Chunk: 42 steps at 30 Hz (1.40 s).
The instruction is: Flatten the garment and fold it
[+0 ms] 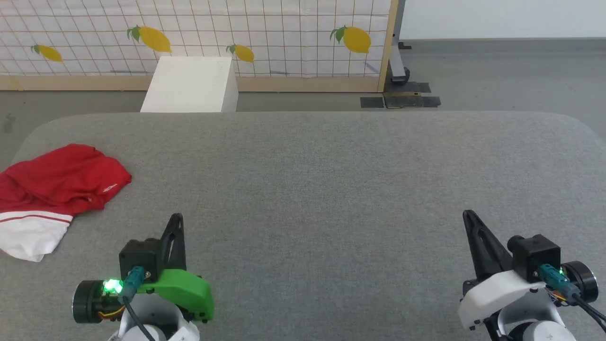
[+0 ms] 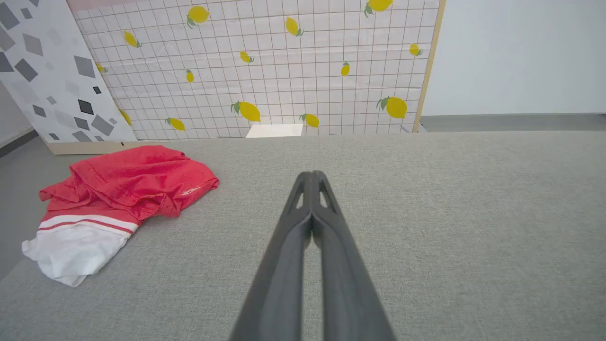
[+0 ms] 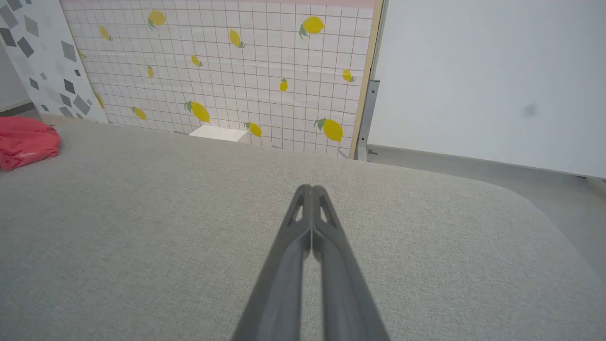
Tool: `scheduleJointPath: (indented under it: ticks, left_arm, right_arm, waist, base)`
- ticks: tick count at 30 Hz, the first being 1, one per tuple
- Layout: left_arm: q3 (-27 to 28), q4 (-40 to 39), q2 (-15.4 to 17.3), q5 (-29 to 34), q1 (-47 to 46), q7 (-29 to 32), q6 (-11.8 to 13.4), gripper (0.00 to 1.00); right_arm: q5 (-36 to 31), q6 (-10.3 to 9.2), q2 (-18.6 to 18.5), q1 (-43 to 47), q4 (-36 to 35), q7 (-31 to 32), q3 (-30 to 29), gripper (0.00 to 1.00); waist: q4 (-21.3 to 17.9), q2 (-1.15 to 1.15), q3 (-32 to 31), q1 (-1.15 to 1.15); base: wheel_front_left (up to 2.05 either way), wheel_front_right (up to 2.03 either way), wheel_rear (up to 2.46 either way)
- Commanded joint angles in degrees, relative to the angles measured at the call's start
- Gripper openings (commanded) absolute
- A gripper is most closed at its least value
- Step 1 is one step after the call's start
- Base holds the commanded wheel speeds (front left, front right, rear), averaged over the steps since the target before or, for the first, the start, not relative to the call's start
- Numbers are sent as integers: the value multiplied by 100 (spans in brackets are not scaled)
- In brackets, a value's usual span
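- Well, the biggest thing is the grey table (image 1: 331, 189) in front of me. It has soft grey cloth on top and round corners.
- Behind the table stands a white screen (image 1: 284, 38) with little squares and yellow lemons on it.
- A white box (image 1: 191, 85) sits just behind the table's far edge, in front of the screen.
- The garment (image 1: 57, 184) lies on the left side of the table, right at the edge. It is bunched up in a heap, not flat. The red part is on top. A white sleeve (image 1: 28, 232) with a red stripe sticks out on the side nearer to me. A tiny white tag (image 1: 110, 188) shows on the red cloth.
- My left gripper (image 1: 176, 220) is over the table, near the garment but not touching it. Its two dark fingers are pressed together, and it holds nothing.
- My right gripper (image 1: 468, 215) is on the other side of the table, well apart from the garment. Its fingers are pressed together too, tip to tip, and it holds nothing.
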Motion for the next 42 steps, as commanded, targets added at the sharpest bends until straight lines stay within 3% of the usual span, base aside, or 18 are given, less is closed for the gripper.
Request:
scheduleJointPath:
  ticks: [1,42]
  left_arm:
    - [15,-15,16,74,63,8,37,0]
    - [15,-15,16,74,63,8,37,0]
  right_arm:
    - [-36,-9,1,-105,-27,-1,8,0]
    - [-36,-9,1,-105,-27,-1,8,0]
  waist:
    - [0,0,0,0]
    - [0,0,0,0]
  base:
    - [0,0,0]
    - [0,0,0]
